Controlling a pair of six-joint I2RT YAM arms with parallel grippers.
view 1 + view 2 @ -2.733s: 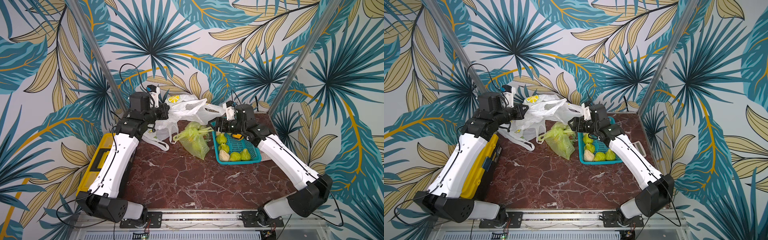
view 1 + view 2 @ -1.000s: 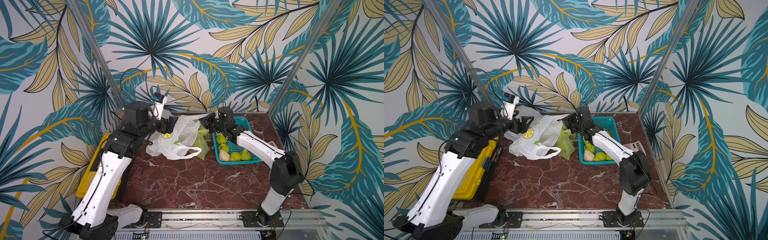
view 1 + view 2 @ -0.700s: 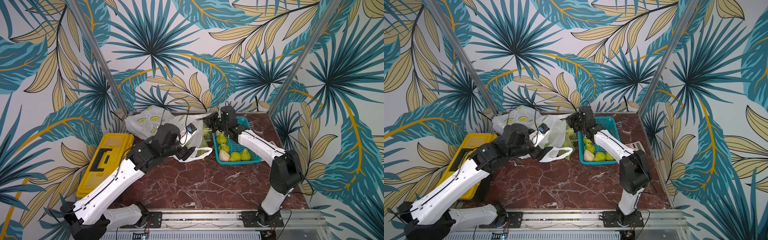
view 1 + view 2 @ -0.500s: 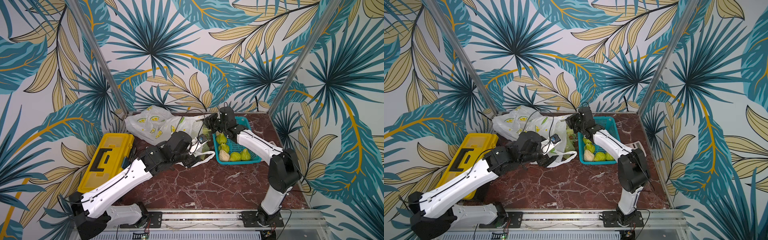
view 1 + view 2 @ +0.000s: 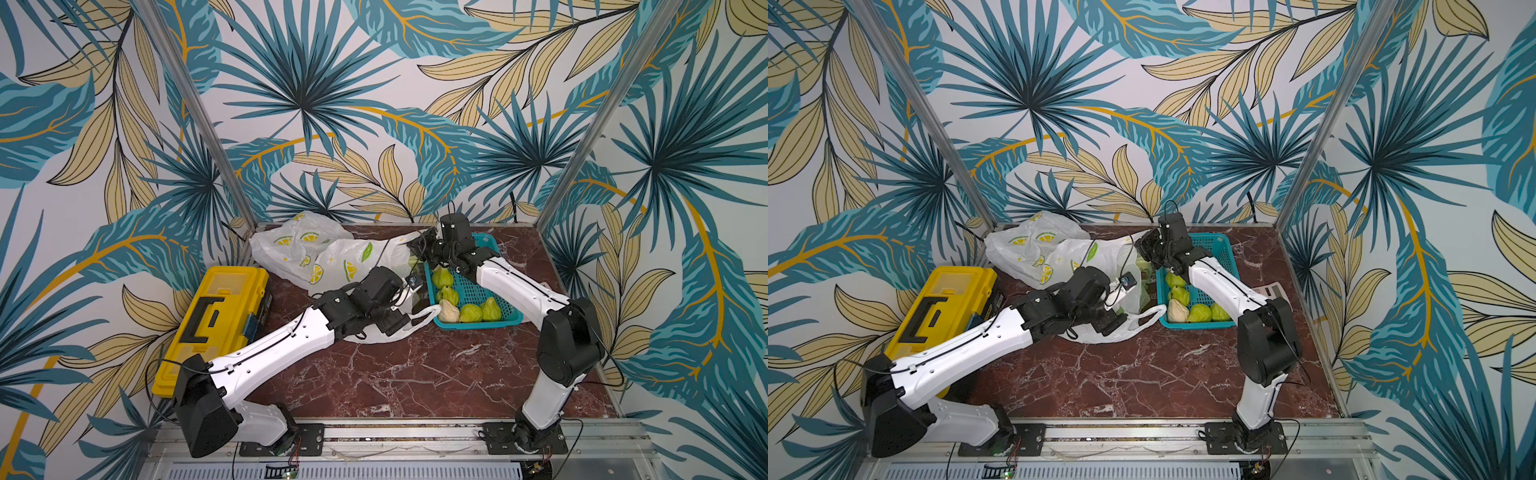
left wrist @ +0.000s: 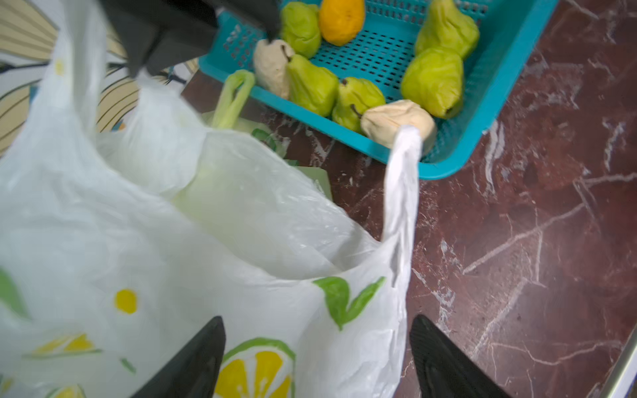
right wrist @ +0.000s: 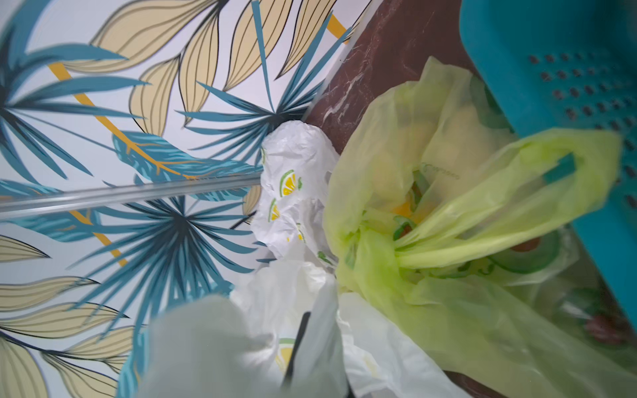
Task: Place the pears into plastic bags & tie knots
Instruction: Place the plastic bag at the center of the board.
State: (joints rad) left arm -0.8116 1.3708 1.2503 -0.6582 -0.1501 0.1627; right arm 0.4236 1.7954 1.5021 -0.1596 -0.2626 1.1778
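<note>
Left wrist view alone shows orange fruit (image 6: 341, 19) among pears (image 6: 432, 81) in teal basket (image 6: 499, 86), just ahead of left gripper (image 6: 317, 358), whose jaws are spread wide astride white bag (image 6: 241, 275). Right gripper (image 5: 417, 250) is clamped on that bag's top. Yellow-green bag (image 7: 431, 206) sits beside it, mostly hidden in both top views.

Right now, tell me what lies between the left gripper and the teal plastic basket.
In the left wrist view, the white lemon-print plastic bag fills the stretch from left gripper to teal plastic basket; its loop handle drapes onto the basket's rim.
</note>
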